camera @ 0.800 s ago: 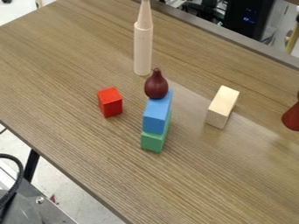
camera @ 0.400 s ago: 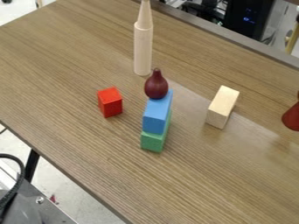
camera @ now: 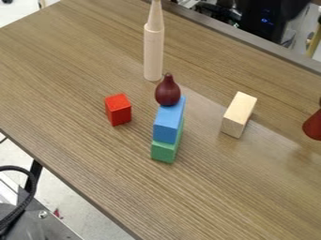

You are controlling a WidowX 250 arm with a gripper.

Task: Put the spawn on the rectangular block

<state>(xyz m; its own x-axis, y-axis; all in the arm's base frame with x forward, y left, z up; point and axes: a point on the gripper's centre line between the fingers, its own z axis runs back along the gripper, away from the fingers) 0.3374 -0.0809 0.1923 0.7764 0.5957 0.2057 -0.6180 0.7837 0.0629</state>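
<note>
Dark red pawn (camera: 168, 91) upright on a blue rectangular block (camera: 168, 123), which rests on a green block (camera: 164, 152). A blurred dark shape, likely the gripper (camera: 293, 6), is at the top edge, right of and well apart from the pawn; whether it is released or clenched, I cannot tell.

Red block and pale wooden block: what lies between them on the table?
The camera view shows a blue block stacked on a green block, with a dark red bulb-shaped piece at the stack's far end.
</note>
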